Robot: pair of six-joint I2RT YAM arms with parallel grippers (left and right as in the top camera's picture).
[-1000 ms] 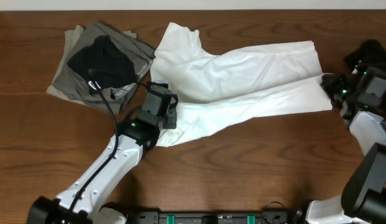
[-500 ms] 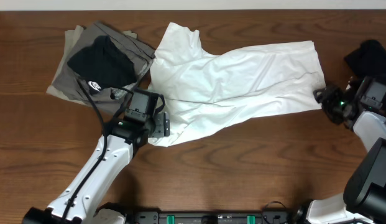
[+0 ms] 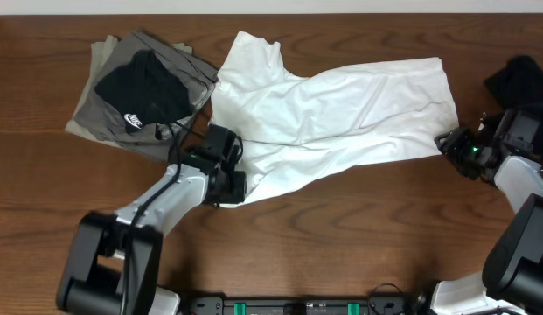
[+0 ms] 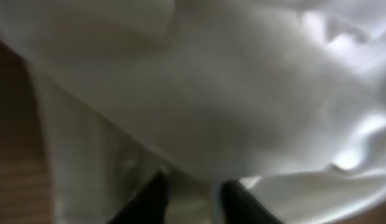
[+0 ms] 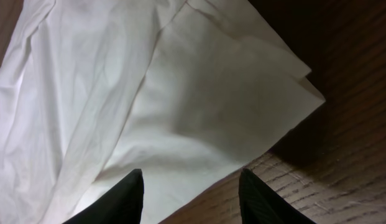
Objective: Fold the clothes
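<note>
Lowered, left jaws at white T-shirt (image 3: 341,105); right jaws gape over wooden table (image 3: 341,236)

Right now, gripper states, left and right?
Left gripper: cannot tell, blurred against the white T-shirt.
Right gripper: open, holding nothing, at its corner.

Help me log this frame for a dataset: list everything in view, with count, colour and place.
white T-shirt: one, white, lying crumpled across the middle of the table.
grey garment: at least one, grey, folded, at the far left.
black garment: one, black with a small white logo, on top of the grey garment.
dark item: one, black, at the right edge; cannot tell what it is.
table: one, brown wood, under everything.
left gripper: one, dark, at the T-shirt's near left edge; blurred, state unclear.
right gripper: one, black, open at the T-shirt's right corner.
</note>
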